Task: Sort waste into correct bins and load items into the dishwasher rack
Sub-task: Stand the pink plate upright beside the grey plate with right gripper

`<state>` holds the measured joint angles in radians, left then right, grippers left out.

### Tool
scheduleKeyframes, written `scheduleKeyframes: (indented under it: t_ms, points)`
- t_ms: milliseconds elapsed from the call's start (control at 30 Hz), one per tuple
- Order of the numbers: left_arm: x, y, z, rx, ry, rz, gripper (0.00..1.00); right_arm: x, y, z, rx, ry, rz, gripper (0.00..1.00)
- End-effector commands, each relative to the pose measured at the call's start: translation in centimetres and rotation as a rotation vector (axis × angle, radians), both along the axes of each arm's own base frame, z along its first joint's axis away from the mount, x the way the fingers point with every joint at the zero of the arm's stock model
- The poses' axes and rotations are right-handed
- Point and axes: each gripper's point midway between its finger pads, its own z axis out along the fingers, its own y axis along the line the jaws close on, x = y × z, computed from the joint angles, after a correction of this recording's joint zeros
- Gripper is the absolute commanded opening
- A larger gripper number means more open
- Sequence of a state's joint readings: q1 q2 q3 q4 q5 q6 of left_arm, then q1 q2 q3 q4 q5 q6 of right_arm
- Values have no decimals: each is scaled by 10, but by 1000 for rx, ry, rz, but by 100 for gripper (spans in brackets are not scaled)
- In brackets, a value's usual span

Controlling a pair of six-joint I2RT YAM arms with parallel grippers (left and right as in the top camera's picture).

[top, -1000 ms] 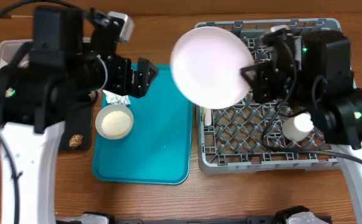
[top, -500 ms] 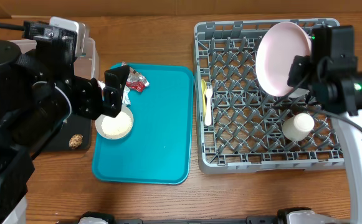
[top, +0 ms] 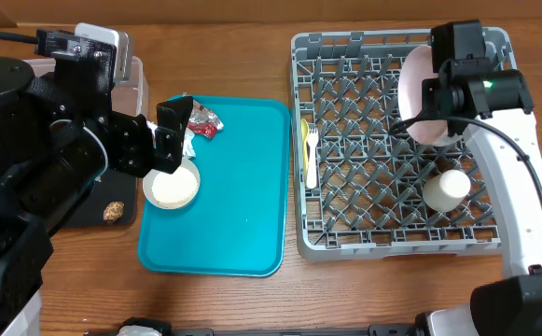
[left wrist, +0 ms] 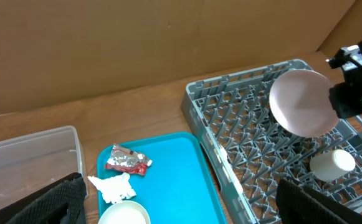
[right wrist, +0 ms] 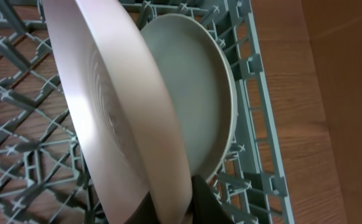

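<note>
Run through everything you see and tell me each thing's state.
Pink plate: on edge in the rack, held by right gripper.
White plate: standing on edge beside it.
Cup: loose in the rack.
Spoon: lying at the rack's left side.
Fork: lying beside the spoon.
Bowl: upright on teal tray.
Wrapper: crumpled on teal tray.
Napkin: crumpled beside it.
Left gripper: open, empty.

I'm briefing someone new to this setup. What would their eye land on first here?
First the pale pink plate, held on edge by the right gripper over the far right corner of the grey rack, beside a white plate already standing there. Next the bright teal tray at the table's middle, with a small white bowl, a white napkin and a shiny red wrapper near its left edge.
</note>
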<state>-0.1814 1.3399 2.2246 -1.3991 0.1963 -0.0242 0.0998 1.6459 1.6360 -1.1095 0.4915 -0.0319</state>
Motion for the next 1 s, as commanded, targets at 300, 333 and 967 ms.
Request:
scheduleKeyframes:
  t_ms: [300, 333, 967]
  points:
    - [-1, 2, 0, -1, 7, 13, 100, 16, -9, -14, 30, -18, -71, 33]
    - [-1, 2, 0, 0, 7, 13, 100, 17, -9, -10, 32, -33, -72, 45]
    - [-4, 2, -6, 4, 32, 13, 100, -24, 13, 52, 245, -119, -107, 33]
